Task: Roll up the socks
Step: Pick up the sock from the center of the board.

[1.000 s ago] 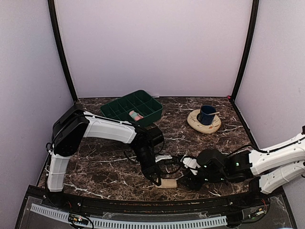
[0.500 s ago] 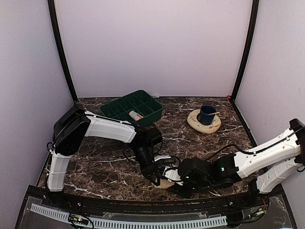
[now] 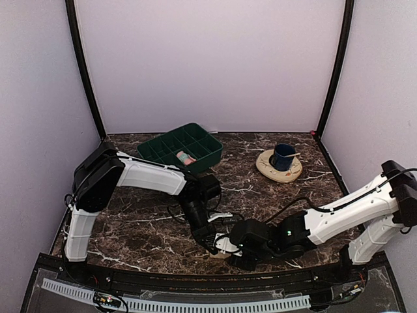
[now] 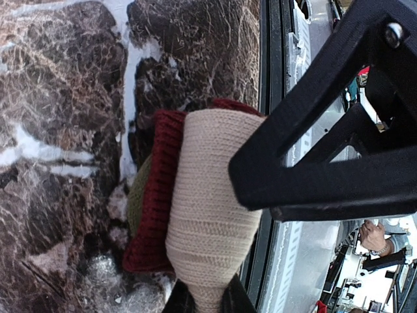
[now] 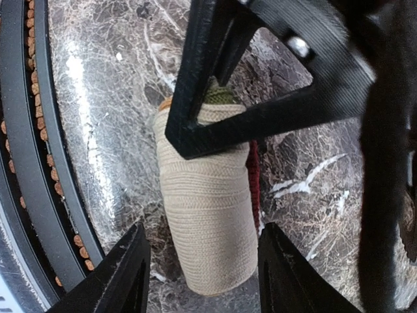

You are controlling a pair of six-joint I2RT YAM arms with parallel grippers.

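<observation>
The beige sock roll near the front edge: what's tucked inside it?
At one end of the beige sock roll, a dark red ribbed band and a bit of olive-green fabric peek out. The beige outer layer hides everything deeper inside.

The tan sock (image 5: 208, 222) is a tight ribbed roll lying on its side at the middle of the table's (image 3: 130, 222) near edge, maroon and green showing at 1 end. The pink sock (image 3: 185, 157) lies bundled in the tray (image 3: 163, 150), far left.
</observation>
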